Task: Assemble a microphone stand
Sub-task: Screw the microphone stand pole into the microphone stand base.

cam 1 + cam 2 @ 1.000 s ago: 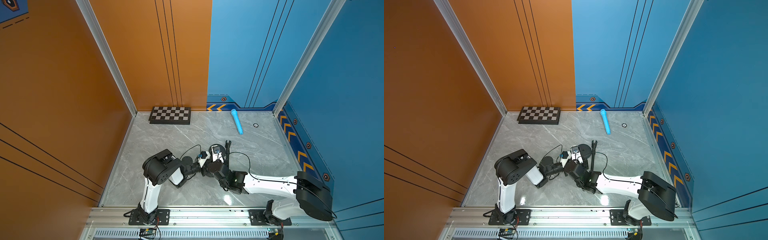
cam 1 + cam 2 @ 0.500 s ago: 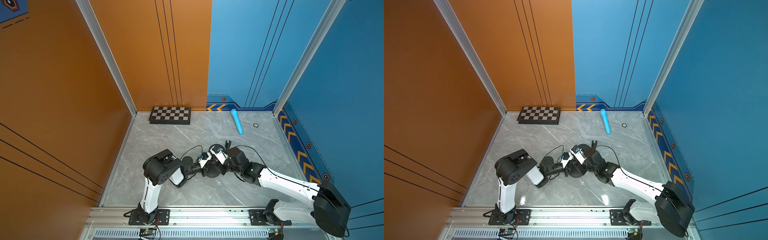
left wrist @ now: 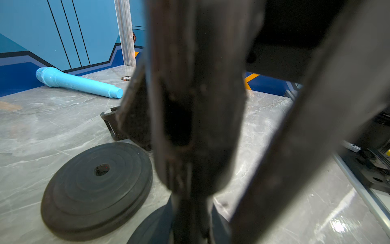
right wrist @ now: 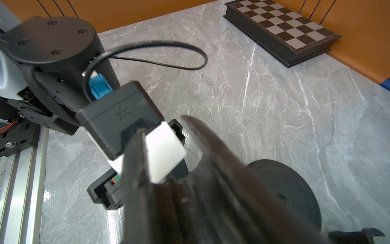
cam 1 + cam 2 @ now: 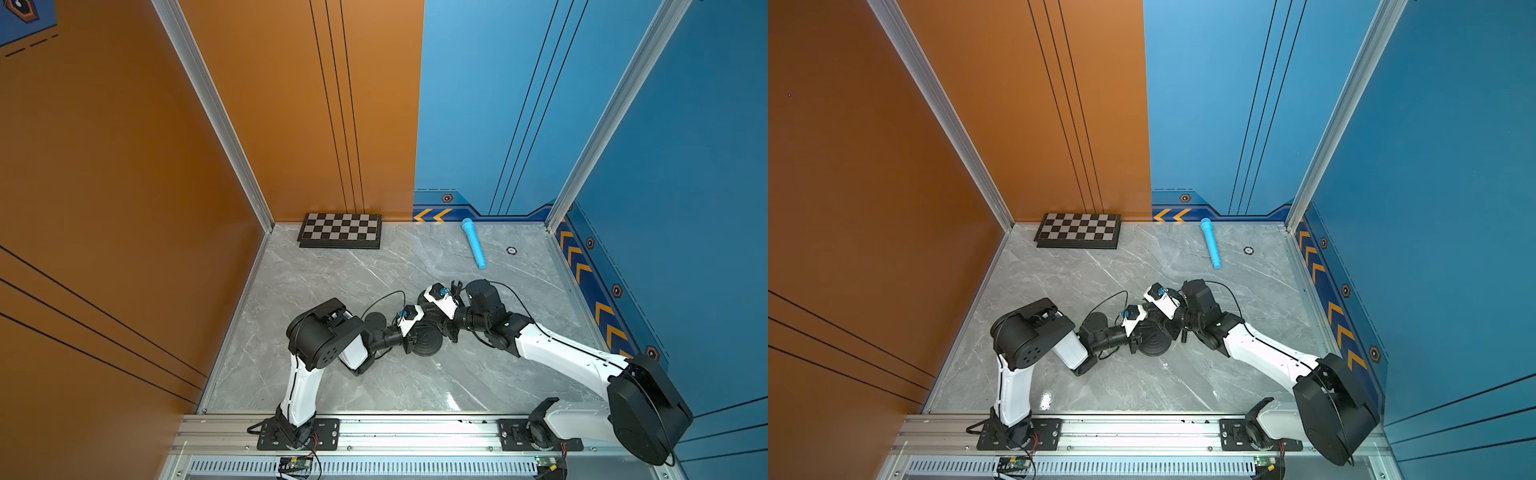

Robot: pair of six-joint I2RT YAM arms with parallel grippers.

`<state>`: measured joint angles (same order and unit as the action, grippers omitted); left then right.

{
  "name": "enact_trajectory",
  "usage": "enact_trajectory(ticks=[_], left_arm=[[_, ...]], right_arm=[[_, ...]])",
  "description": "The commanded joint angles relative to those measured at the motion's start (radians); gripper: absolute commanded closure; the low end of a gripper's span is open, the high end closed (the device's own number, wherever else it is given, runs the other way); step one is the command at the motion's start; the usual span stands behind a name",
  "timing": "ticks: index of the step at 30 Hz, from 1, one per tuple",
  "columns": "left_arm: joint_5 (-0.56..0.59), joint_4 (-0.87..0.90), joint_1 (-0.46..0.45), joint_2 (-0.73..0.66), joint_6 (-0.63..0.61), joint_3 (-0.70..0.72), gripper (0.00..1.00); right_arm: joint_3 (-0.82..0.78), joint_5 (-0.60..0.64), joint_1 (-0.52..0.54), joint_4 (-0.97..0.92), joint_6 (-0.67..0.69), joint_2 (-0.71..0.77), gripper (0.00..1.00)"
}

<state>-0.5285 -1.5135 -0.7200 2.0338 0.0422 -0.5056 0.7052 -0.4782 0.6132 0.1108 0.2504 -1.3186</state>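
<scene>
**Stand parts and both arms at mid-table.** The arms meet low over the middle of the grey marble table, wrist to wrist. Left gripper: partly open, fingers slightly apart, directly over a black ribbed disc that lies flat beneath it (whether anything is pinched between the fingers cannot be told). Right gripper: released, its two dark fingers parted, with the left arm's wrist camera seen through the gap and nothing between them. In the left wrist view a holed disc, also black and ribbed, lies flat on the table just beside the left gripper. The black microphone clip lies just beyond it. The sky-blue microphone lies on its side near the back wall, well apart from both grippers. A chessboard lies at the foot of the orange wall.
</scene>
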Motion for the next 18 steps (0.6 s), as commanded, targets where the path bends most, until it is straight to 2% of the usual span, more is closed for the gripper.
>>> enact_trajectory(ticks=[1, 4, 6, 8, 10, 15, 18], left_arm=[[-0.068, 0.102, -0.018, 0.043, 0.015, 0.008, 0.81], [-0.072, 0.101, -0.018, 0.043, 0.016, 0.007, 0.81], [-0.071, 0.102, -0.018, 0.042, 0.015, 0.006, 0.81], [-0.066, 0.102, -0.018, 0.042, 0.016, 0.007, 0.81], [-0.064, 0.101, -0.018, 0.043, 0.017, 0.006, 0.81], [-0.032, 0.102, -0.018, 0.045, 0.029, 0.003, 0.81], [-0.028, 0.102, -0.02, 0.051, 0.035, -0.001, 0.81]], right_arm=[[0.033, -0.027, -0.003, 0.035, 0.027, -0.016, 0.57], [0.046, -0.025, -0.005, 0.028, 0.041, -0.028, 0.59], [0.045, -0.014, -0.003, 0.033, 0.044, -0.034, 0.75], [0.026, 0.047, 0.008, 0.062, 0.028, -0.026, 0.97], [-0.039, 0.25, 0.064, 0.152, -0.027, -0.001, 1.0], [-0.202, 0.913, 0.31, 0.326, -0.288, 0.038, 1.0], [-0.209, 1.216, 0.444, 0.32, -0.45, -0.016, 1.0]])
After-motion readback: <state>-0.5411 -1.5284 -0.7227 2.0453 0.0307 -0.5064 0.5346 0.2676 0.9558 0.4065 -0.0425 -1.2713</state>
